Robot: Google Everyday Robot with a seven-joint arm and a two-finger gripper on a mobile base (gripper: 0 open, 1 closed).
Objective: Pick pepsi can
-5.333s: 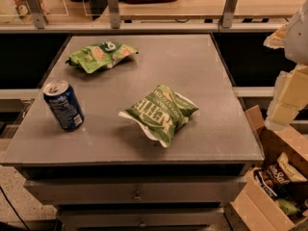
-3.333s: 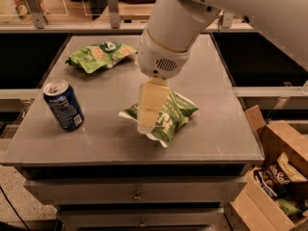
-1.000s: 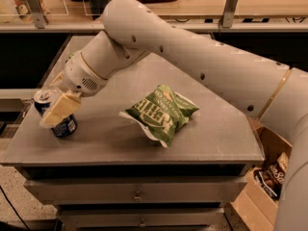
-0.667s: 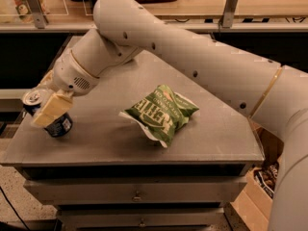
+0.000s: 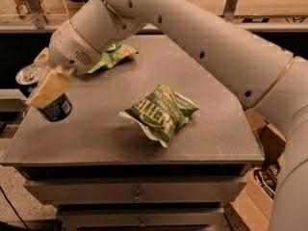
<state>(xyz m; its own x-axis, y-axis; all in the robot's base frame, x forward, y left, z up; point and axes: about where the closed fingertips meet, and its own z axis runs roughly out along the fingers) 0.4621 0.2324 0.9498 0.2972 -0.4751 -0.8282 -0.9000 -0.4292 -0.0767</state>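
since last look pepsi can (image 5: 58, 109) has been lifted above left edge of surface (image 5: 96, 131); pincer (image 5: 39, 93) pinching it. green snack bag (image 5: 161, 112) mid-surface, well apart.

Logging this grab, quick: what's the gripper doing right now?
Gripper: closed on the tilted pepsi can, at the left edge of the table.

The grey table (image 5: 96, 134), with drawers below, carried a green snack bag (image 5: 161, 112) near its middle and a second green bag (image 5: 114, 54) toward the far left, partly behind the arm, while at its left edge the gripper (image 5: 42, 91) clasped the tilted pepsi can (image 5: 58, 109).
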